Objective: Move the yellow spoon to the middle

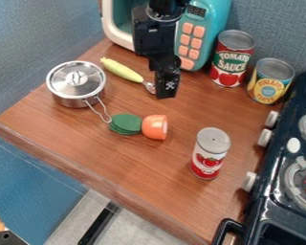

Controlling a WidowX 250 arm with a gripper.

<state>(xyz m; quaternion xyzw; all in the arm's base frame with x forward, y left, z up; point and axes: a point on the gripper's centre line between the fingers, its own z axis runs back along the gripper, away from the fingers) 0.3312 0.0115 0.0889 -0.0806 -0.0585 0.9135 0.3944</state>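
Note:
The gripper (165, 91) hangs over the back part of the wooden counter, coming down from the top edge in front of the toy microwave. Just left of its lower end lies the yellow spoon (122, 70), its yellow handle pointing to the upper left and its metal end beside the gripper. Part of that metal end may be hidden behind the gripper; whether the two touch, I cannot tell.
A lidded metal pot (76, 82) stands at the left, its handle toward a green object (125, 124) and an orange toy carrot piece (155, 127). One can (210, 153) is front right. Two cans (232, 58) stand back right, near the stove (277, 191). The microwave (203, 28) is behind.

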